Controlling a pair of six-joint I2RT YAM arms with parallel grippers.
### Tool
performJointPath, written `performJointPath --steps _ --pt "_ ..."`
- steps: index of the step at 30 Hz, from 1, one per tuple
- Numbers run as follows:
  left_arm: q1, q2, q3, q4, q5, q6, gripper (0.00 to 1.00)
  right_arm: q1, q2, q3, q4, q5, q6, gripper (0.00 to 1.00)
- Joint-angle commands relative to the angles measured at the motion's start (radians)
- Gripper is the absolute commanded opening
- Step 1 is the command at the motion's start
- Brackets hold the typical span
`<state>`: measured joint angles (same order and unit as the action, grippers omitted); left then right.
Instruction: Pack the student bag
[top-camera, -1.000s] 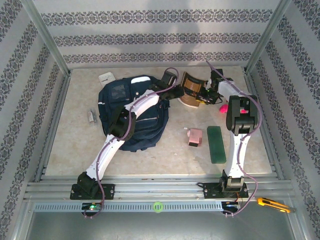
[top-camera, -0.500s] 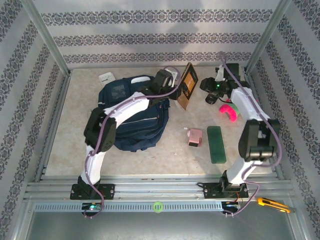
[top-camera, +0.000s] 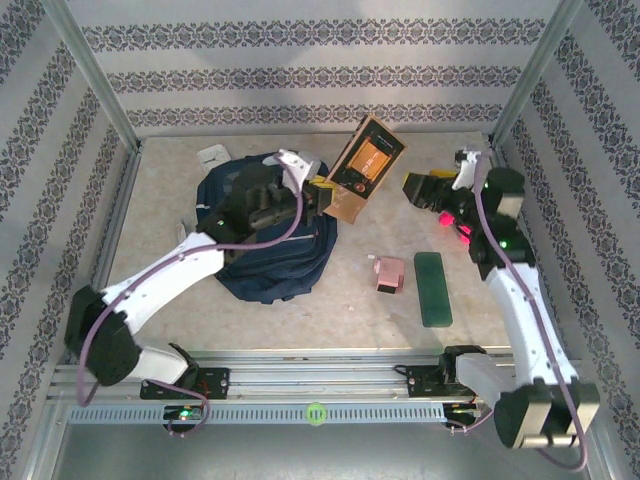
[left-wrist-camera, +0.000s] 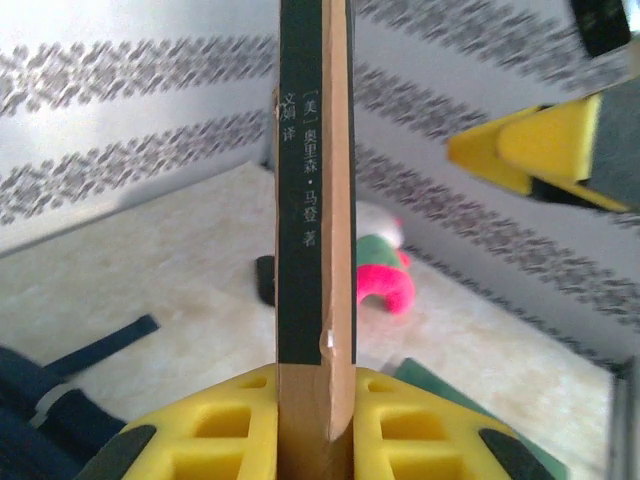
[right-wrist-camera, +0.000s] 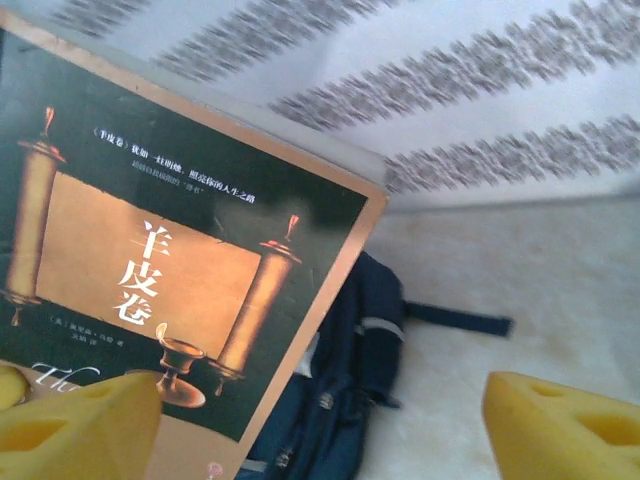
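Left jaws: clamping tight on the book (left-wrist-camera: 315, 200), whose lower edge is sitting between the two yellow pads (left-wrist-camera: 215, 425).
Left wrist view: looking straight along the book's spine, edge-on, with small printed characters running down the dark strip.
Book (top-camera: 362, 168) in the top view: tilting up and away from the left jaws, its front cover facing the camera.
Right jaws: gaping wide and gripping nothing, with one yellow pad (right-wrist-camera: 70, 425) sitting at each lower corner of the right wrist view.
Right wrist view: facing the book's cover, showing a gold scroll, a lamp and large characters that the edge-on left wrist view is not giving.
Gap between the two sets of jaws: the book is standing in it, and the top view shows the right jaws apart from it.
Student bag (top-camera: 265, 250): lying on the table (top-camera: 160, 300) beneath and behind the left jaws; from the right jaws it is showing past the book's lower edge, a navy strap trailing out beside it.
Pink and green toy: lying beyond the left jaws, just past the spine (left-wrist-camera: 385, 280).
Green case: lying flat well back from the right jaws (top-camera: 432, 288), with a small pink box (top-camera: 389, 273) just beside it.
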<state>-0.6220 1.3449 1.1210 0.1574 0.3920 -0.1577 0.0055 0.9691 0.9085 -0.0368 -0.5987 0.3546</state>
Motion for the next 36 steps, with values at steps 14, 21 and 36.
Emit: performJointPath --steps 14,21,36 --pt "-0.012 -0.283 -0.157 0.300 0.276 -0.210 0.00 0.160 -0.111 -0.211 0.543 -0.324 0.199 0.98" --pt "-0.013 -0.280 -0.166 0.391 0.322 -0.294 0.00 0.215 -0.078 -0.227 0.665 -0.413 0.247 0.98" --pt "-0.013 -0.278 -0.176 0.364 0.277 -0.261 0.00 0.261 -0.052 -0.263 0.876 -0.480 0.380 0.62"
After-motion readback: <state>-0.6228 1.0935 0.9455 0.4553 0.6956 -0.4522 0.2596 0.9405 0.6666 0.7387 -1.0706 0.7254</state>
